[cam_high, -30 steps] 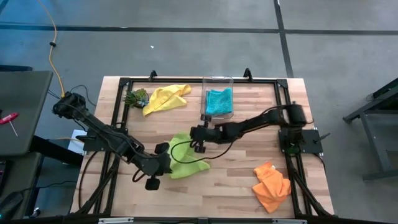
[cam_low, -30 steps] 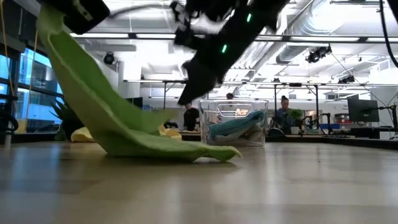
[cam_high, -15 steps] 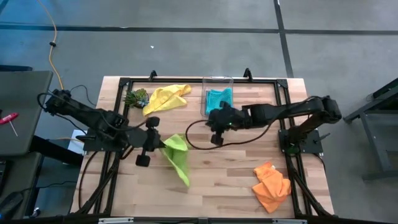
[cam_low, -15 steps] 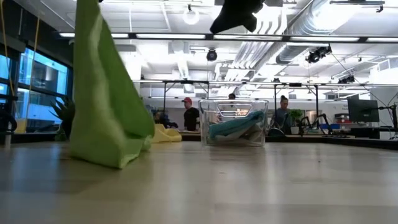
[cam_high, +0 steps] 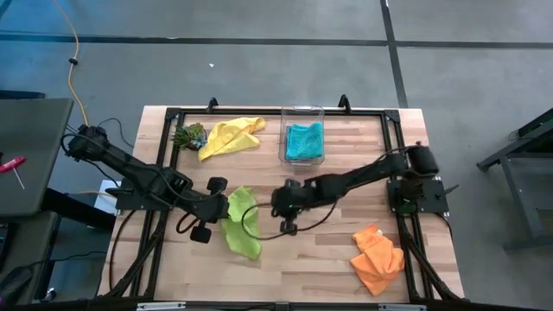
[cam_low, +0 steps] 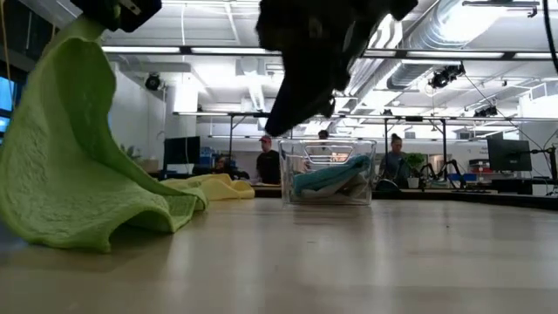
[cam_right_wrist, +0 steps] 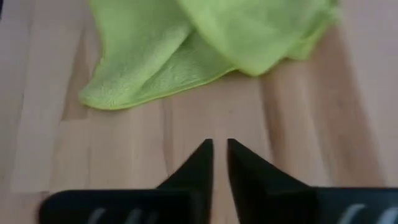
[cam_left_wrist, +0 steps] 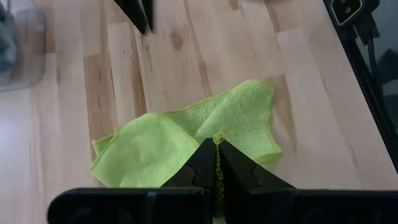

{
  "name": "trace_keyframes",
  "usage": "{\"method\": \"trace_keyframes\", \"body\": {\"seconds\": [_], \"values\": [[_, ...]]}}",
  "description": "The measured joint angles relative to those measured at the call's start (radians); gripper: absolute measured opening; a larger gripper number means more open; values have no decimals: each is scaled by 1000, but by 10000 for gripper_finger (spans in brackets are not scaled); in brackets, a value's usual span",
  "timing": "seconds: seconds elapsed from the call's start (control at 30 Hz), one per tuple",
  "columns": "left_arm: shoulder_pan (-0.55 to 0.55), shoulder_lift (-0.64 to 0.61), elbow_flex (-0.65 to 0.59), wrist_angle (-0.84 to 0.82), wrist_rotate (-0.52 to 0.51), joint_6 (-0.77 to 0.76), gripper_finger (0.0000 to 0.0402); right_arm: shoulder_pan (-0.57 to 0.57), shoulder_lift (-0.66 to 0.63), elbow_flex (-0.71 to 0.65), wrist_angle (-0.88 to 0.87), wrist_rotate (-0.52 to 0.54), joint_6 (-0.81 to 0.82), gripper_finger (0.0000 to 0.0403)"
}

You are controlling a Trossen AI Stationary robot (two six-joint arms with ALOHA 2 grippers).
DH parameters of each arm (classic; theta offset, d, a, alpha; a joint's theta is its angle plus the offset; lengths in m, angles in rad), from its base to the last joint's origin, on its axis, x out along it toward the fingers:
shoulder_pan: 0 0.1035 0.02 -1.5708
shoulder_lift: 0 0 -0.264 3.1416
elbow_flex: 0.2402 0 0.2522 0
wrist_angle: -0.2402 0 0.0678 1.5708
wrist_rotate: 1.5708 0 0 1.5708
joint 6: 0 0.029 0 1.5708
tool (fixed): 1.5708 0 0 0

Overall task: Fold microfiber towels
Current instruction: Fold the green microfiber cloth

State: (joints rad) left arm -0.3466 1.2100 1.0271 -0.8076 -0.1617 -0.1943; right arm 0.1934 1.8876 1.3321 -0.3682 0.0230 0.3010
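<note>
Folding looks barely begun: the left gripper [cam_high: 221, 207], clenched on the lime green towel [cam_high: 240, 226] at lower centre, lifts one corner. The right gripper [cam_high: 278, 200], nearly closed and empty, hovers beside it. Yellow towel [cam_high: 229, 136], upper left, and orange towel [cam_high: 378, 257], lower right, lie crumpled; the teal towel [cam_high: 303, 141] sits in the clear box [cam_high: 302, 112].

High view looks straight down on the worktop [cam_high: 320, 250]; low view skims level across it; both wrist views sit close over the lime green towel [cam_left_wrist: 186, 140].
</note>
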Motion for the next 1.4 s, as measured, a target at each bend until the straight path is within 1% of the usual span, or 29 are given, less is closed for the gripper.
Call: {"method": "trace_keyframes", "body": {"seconds": [0.07,0.27,0.33,0.43,0.53,0.63,0.77,0.87,1.03,1.13,1.3,1.4], "values": [[-2,-2,0,7,0,-8,0,1,43,11,33,-8,-27,71],[-1,-1,0,29,-4,-38,0,-17,165,62,148,0,-55,199],[-1,-1,0,28,-3,-49,0,-27,206,77,182,24,-78,228],[-2,-1,0,30,-3,-68,0,-38,265,94,209,94,-133,245],[-2,-1,0,37,-4,-83,0,-46,307,116,219,158,-175,247],[-1,-1,0,58,-4,-83,0,-45,337,143,234,182,-222,248],[-1,-1,0,74,-6,-84,0,-43,356,157,275,199,-231,248],[-1,-1,0,74,-15,-91,0,-39,358,155,298,261,-231,248],[-1,-1,0,74,-16,-91,0,-46,357,155,288,362,-257,242],[-1,-1,0,74,-16,-91,0,-50,357,154,287,389,-255,214],[-1,-1,0,73,-29,-92,0,-50,356,154,311,375,-256,140],[-1,-1,0,73,-29,-91,0,-51,355,154,328,367,-256,108]]}}
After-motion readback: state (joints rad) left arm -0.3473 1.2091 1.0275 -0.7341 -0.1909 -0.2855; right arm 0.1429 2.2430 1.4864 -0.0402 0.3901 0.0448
